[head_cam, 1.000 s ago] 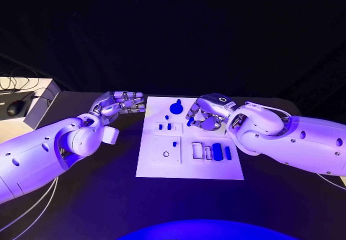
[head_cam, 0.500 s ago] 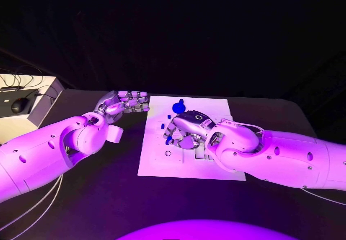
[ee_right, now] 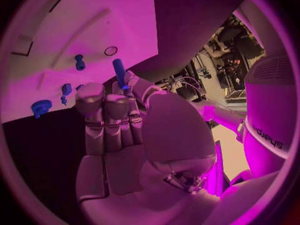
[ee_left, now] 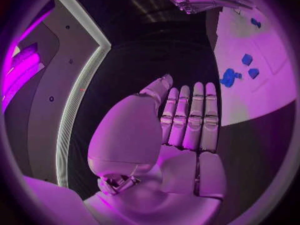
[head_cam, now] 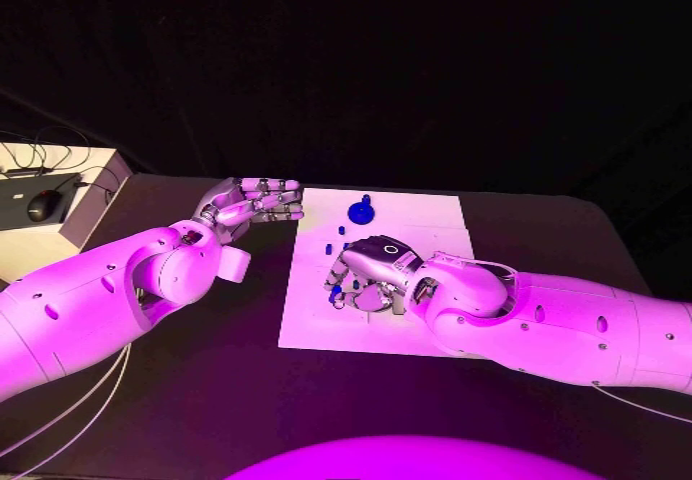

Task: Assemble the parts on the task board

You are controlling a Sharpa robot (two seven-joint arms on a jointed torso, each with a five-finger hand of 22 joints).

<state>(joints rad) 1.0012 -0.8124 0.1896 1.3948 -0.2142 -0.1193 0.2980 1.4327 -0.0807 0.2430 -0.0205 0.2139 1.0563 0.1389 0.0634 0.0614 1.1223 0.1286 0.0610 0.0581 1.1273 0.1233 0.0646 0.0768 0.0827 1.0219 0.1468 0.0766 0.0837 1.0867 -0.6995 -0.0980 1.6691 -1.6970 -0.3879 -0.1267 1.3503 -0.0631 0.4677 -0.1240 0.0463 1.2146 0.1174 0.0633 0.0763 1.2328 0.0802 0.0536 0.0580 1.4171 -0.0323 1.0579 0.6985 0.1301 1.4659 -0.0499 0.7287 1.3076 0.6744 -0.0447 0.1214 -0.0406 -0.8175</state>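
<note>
The white task board [head_cam: 433, 215] lies mid-table. My right hand [head_cam: 371, 274] hovers over its middle left and pinches a blue peg [ee_right: 119, 72] between thumb and finger; the peg's tip [head_cam: 336, 292] pokes out below the hand. A blue gear [head_cam: 359, 212] sits at the board's far end, with small blue parts [head_cam: 342, 230] near it. My left hand [head_cam: 257, 205] hangs beside the board's far left edge, fingers side by side and holding nothing. The left wrist view shows the gear [ee_left: 229, 77] and the board [ee_left: 269, 100] ahead of that hand.
A pale box [head_cam: 80, 165] carrying a black pad and a mouse [head_cam: 45, 205] stands at the table's far left. The board has a round hole [ee_right: 110, 50] and shallow slots. My right forearm [head_cam: 548, 320] covers the board's near right part.
My right hand has moved from the board's far right side toward its middle left, carrying the blue peg. The left hand has barely shifted. The camera has shifted.
</note>
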